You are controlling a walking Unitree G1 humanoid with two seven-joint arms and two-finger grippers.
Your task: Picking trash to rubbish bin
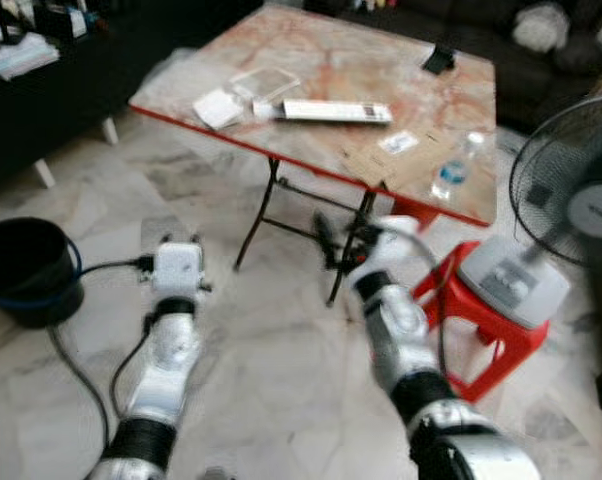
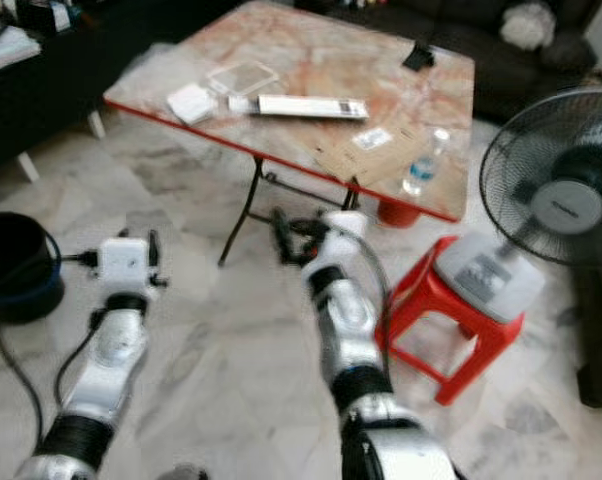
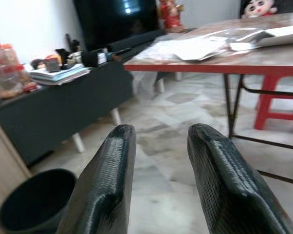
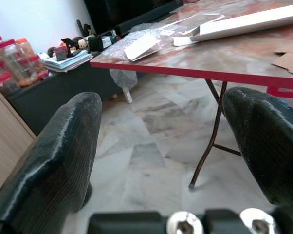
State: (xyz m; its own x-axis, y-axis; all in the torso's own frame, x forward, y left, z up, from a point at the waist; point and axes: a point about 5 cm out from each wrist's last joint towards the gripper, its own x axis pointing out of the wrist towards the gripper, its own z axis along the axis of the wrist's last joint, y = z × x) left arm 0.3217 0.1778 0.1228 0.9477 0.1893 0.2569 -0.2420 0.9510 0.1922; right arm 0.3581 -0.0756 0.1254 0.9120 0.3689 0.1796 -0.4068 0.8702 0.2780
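A black rubbish bin (image 1: 26, 270) stands on the marble floor at my left, also seen as a bin (image 3: 37, 202) past my left fingers. The red-edged folding table (image 1: 311, 50) ahead carries a clear plastic bottle (image 1: 454, 170), cardboard pieces (image 1: 376, 165), a long white box (image 1: 336, 110), clear plastic packaging (image 1: 266, 82) and white paper (image 1: 218, 107). My left gripper (image 3: 158, 134) is open and holds nothing, at about table height beside the bin. My right gripper (image 1: 336, 245) is open wide and holds nothing, in front of the table's legs and a little higher than its top.
A standing fan (image 1: 571, 190) rests on a red plastic stool (image 1: 481, 320) at the right. A dark low cabinet (image 1: 41, 110) runs along the left and a dark sofa (image 1: 541, 50) behind the table. A black cable (image 1: 76, 375) hangs from my left gripper.
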